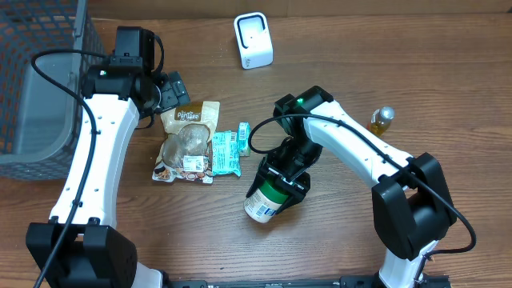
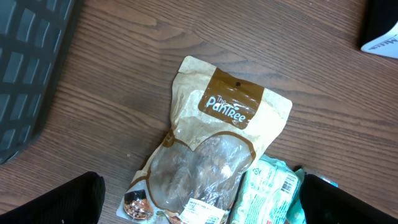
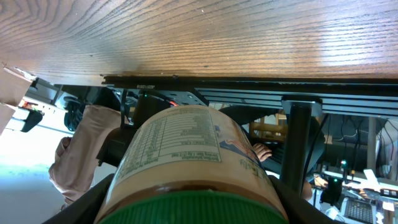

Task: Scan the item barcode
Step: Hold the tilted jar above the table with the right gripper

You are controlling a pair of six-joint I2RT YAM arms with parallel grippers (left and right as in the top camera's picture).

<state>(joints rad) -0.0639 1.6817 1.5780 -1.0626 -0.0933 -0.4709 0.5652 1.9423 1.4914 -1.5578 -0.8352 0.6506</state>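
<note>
A jar (image 1: 263, 203) with a green lid and a pale printed label is held tilted near the table's front, its base pointing at the front edge. My right gripper (image 1: 286, 173) is shut on the jar at the lid. The right wrist view shows the jar (image 3: 186, 152) filling the space between the two fingers of the right gripper (image 3: 193, 202), with its nutrition label facing up. A white scanner (image 1: 254, 40) stands at the back centre. My left gripper (image 1: 166, 90) hangs open over a brown snack pouch (image 2: 211, 137), its fingers (image 2: 56, 202) wide apart.
The snack pouch (image 1: 187, 141) and a teal packet (image 1: 226, 152) lie left of centre; the teal packet (image 2: 267, 193) overlaps the pouch's edge. A grey mesh basket (image 1: 32, 80) fills the far left. A small golden bottle (image 1: 382, 120) with a silver-grey cap stands at the right.
</note>
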